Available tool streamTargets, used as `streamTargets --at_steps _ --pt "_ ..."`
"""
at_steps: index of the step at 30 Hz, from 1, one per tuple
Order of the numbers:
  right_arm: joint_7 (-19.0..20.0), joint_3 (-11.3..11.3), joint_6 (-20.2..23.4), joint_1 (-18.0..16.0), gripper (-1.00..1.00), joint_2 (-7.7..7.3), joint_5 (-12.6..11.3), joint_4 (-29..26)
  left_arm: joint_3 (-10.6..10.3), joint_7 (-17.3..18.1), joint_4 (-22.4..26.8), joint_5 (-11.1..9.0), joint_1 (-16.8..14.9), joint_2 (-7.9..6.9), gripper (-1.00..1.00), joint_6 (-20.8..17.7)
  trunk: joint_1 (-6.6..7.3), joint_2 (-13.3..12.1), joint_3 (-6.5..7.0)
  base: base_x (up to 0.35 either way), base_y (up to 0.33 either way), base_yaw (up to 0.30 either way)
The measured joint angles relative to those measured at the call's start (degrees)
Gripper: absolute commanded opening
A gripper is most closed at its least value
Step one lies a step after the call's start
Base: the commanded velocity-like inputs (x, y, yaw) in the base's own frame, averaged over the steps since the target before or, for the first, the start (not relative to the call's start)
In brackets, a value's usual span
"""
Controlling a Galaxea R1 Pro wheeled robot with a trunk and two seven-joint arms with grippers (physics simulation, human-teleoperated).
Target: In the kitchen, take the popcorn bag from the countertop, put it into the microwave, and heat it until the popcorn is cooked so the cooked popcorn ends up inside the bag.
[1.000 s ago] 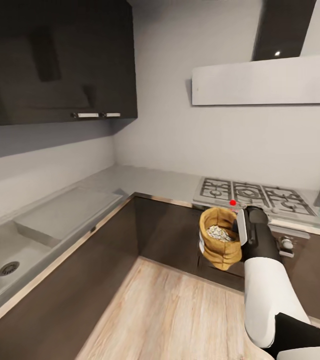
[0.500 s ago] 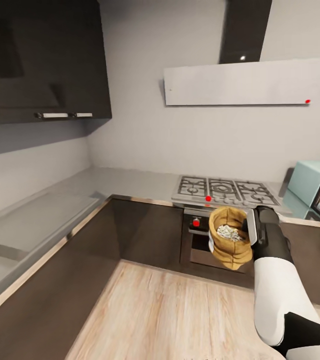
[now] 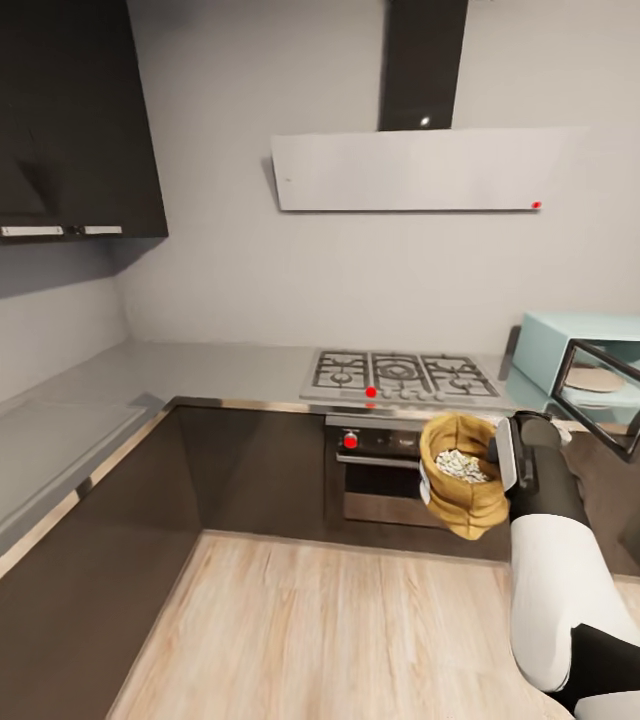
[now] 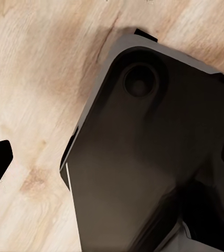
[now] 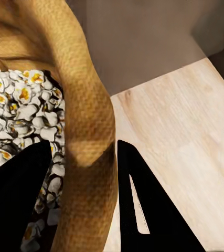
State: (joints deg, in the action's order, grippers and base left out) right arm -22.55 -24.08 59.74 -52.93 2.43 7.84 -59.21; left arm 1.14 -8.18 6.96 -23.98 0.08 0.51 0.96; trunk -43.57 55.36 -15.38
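Note:
The tan-gold popcorn bag [image 3: 463, 480] hangs in the air in front of the oven, upright, with whitish popcorn [image 3: 457, 465] heaped inside. My right gripper [image 3: 505, 455] is shut on the bag's side wall at the rim. In the right wrist view one finger sits inside over the popcorn [image 5: 17, 110] and the other outside the burlap bag [image 5: 85, 105], with the gripper [image 5: 83, 147] pinching the wall. The pale blue microwave [image 3: 600, 335] stands on the grey countertop [image 3: 210, 370] at the right, its dark glass door [image 3: 615, 398] swung open. My left gripper [image 4: 114, 157] is open above the floor.
A gas hob [image 3: 400, 375] is set in the counter, with a steel oven [image 3: 390, 470] with a red knob below and a range hood [image 3: 420, 170] above. Dark upper cabinets [image 3: 50, 120] hang at the left. Light wooden floor [image 3: 340, 620] lies between the counter runs. My dark base [image 4: 153, 157] shows under the left wrist.
The whole head view has swung to the right, bringing the microwave with its open door into sight. The bag stays held in my right gripper.

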Motion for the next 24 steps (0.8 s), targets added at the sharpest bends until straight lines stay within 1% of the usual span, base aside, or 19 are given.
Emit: streamTargets --at_steps 3,5,19,24 --pt "0.1 0.0 0.0 0.0 -1.0 -0.94 0.0 0.1 0.0 0.0 0.0 0.0 0.0 0.0 1.0 0.0 0.0 0.0 0.0 0.0 0.0 -0.29" --pt "0.1 0.1 0.0 0.0 -1.0 -1.13 -0.2 0.2 0.0 0.0 0.0 0.0 0.0 0.02 1.0 0.0 0.0 0.0 0.0 0.0 0.0 -0.29" --pt "0.1 0.3 0.0 0.0 -1.0 -1.19 -0.1 0.5 0.0 0.0 0.0 0.0 0.0 0.02 1.0 0.0 0.0 0.0 0.0 0.0 0.0 -0.29" --pt "0.1 0.3 0.0 0.0 -1.0 -1.69 -0.1 0.5 0.0 0.0 0.0 0.0 0.0 0.0 1.0 0.0 0.0 0.0 0.0 0.0 0.0 -0.29"
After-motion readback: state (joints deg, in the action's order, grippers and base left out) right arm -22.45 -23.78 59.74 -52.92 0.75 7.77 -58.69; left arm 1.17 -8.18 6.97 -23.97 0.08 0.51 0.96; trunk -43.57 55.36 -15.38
